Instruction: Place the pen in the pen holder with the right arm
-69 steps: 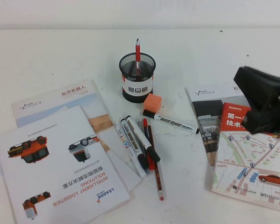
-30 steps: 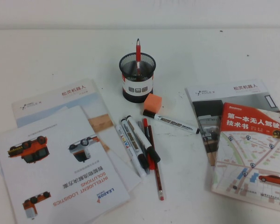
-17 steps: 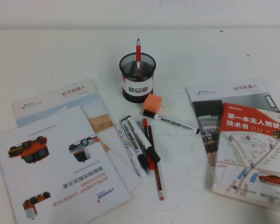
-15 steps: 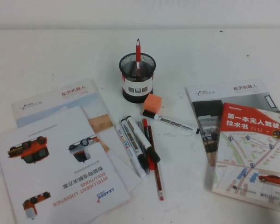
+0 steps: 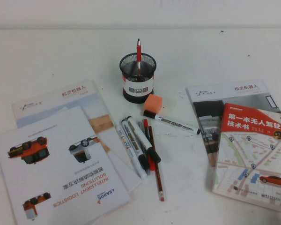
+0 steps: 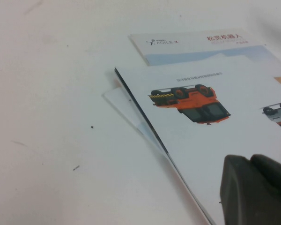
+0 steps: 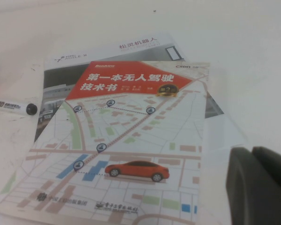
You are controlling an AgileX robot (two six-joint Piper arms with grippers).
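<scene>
The pen (image 5: pixel 138 50), slim and red, stands upright inside the pen holder (image 5: pixel 138 82), a round black mesh cup with a white label band, at the table's middle back. Neither arm shows in the high view. My right gripper (image 7: pixel 252 152) shows only in its wrist view, low over the map-cover book (image 7: pixel 126 145), its two dark fingers pressed together and empty. My left gripper (image 6: pixel 251 161) shows only in its wrist view, over the booklet with the orange vehicle (image 6: pixel 196 103), fingers together and empty.
An orange cube (image 5: pixel 154 103) and a white marker (image 5: pixel 173 123) lie just in front of the holder. More markers (image 5: pixel 140 143) and a dark-red pencil (image 5: pixel 157 173) lie in a pile. Booklets (image 5: pixel 61 159) cover the left, books (image 5: pixel 250 150) the right.
The right arm, visible at the right edge over the books 2.3 s ago, has pulled out of the high view. Nothing has moved in the last second.
</scene>
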